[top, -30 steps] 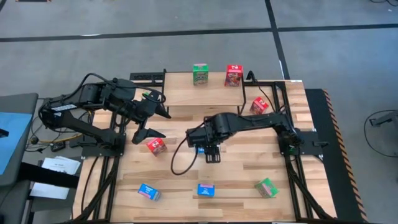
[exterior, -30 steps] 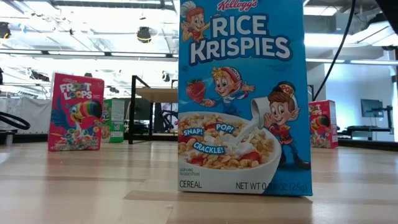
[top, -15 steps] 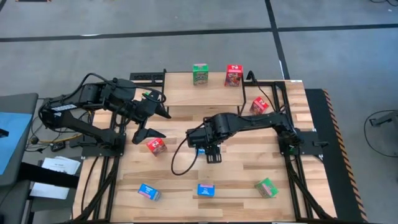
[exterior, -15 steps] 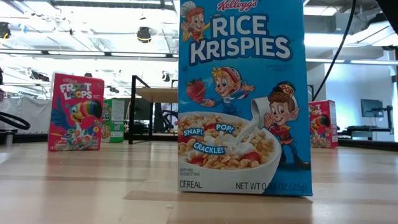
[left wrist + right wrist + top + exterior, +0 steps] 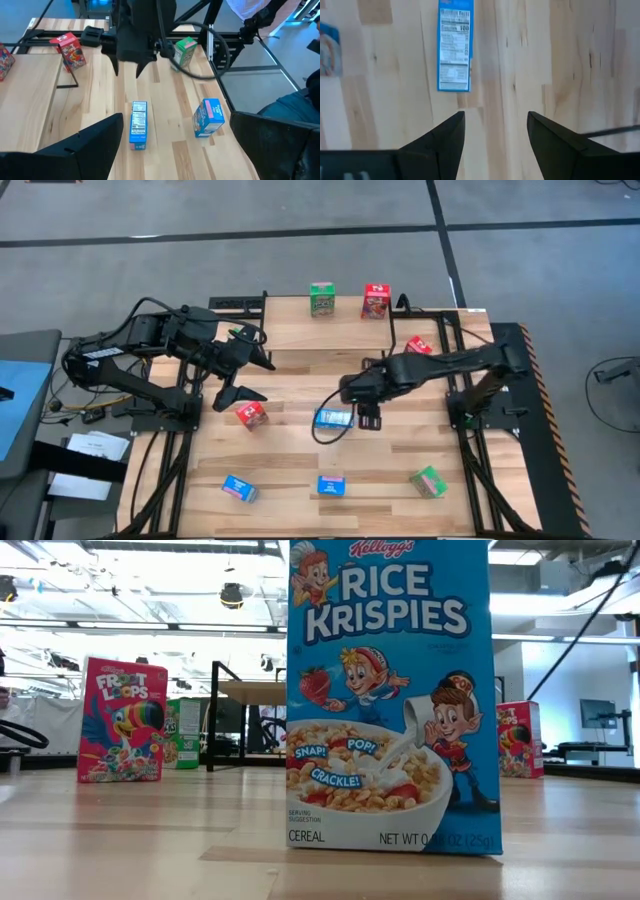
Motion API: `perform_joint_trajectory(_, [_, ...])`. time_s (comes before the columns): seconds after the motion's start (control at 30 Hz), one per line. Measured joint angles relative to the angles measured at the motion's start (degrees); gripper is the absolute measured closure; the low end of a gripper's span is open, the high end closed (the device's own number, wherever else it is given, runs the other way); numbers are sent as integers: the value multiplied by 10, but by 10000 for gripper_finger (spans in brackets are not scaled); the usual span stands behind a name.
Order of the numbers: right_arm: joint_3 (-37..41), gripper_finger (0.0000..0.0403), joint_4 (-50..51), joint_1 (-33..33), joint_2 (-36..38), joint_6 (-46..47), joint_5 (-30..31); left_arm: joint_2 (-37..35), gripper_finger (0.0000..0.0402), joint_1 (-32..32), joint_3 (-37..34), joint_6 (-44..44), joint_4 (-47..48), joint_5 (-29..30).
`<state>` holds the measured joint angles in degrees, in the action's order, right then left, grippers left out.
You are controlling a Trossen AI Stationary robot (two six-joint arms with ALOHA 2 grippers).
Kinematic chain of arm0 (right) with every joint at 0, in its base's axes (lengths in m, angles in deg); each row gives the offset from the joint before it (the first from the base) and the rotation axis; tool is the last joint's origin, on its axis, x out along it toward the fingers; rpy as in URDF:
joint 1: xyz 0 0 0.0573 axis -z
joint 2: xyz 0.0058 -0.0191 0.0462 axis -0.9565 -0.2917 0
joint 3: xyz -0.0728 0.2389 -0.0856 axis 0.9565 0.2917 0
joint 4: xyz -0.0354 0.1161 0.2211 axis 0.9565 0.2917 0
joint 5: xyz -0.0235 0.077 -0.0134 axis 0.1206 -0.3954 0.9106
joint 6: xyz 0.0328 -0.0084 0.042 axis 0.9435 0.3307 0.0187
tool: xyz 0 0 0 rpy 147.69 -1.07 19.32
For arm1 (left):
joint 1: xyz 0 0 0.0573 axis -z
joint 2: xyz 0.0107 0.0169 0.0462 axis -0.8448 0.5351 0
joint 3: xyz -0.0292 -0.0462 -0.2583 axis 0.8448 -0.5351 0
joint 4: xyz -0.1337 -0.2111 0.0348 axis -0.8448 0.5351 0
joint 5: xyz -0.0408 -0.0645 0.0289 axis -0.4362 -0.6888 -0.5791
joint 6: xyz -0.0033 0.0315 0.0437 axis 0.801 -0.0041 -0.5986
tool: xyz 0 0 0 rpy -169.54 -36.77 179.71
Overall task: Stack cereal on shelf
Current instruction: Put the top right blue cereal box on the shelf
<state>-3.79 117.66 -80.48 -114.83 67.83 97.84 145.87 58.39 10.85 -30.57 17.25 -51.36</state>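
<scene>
Seven small cereal boxes scattered on the tabletop: blue one [image 5: 333,418] flat mid-table, two more blue [image 5: 238,488] [image 5: 331,485] and a green [image 5: 428,481] near the front, two red [image 5: 250,414] [image 5: 417,347], another green at the back left, plus green [image 5: 321,299] and red [image 5: 375,301] upright on the shelf [image 5: 340,330].

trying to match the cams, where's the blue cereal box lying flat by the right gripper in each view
High view: blue box mid-table, just left of the right gripper.
Low view: not identifiable.
Left wrist view: lying flat, centre, below the right arm.
Right wrist view: label up, ahead of the open fingers.
Shared landmark: slatted tabletop.
</scene>
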Motion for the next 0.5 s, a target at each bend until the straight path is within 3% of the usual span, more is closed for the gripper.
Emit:
perform_joint_trajectory(0.23, [66,164,-46,0,48,10,-1,0,44,0,0,1,1,3])
perform_joint_trajectory(0.5, [78,164,-70,5,22,10,-17,0,44,0,0,-2,6,3])
